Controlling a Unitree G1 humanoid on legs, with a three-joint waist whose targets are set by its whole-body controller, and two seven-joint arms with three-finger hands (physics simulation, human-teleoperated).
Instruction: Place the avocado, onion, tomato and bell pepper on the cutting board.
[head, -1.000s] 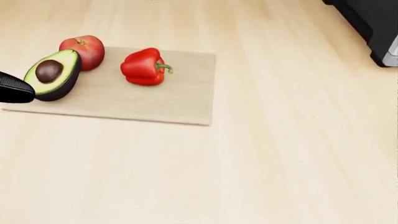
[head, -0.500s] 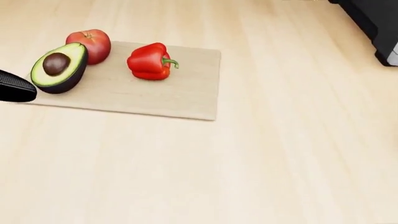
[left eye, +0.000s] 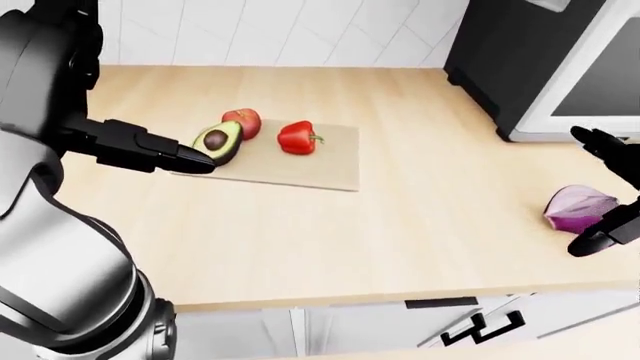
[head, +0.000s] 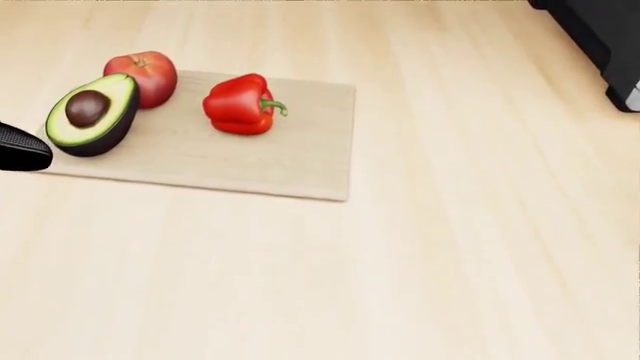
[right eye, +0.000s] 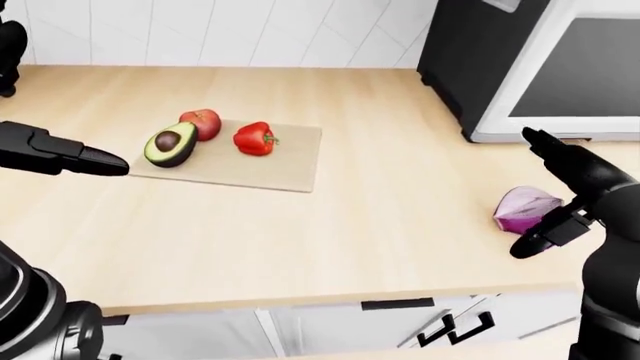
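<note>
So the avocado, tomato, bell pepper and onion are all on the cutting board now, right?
Not quite. The avocado, tomato and bell pepper are on the cutting board, but the right-eye view shows the onion off it, on the counter by the right hand.

You have a pale wooden cutting board (head: 300, 161) lying flat on the desk. On its left end, in the head view, a halved avocado (head: 91, 114) rests cut face up, brown pit showing. A red tomato (head: 145, 76) sits touching it, just above. A red bell pepper (head: 238, 104) lies on its side nearby. A halved purple onion (right eye: 527, 209) sits well apart, off the board.
</note>
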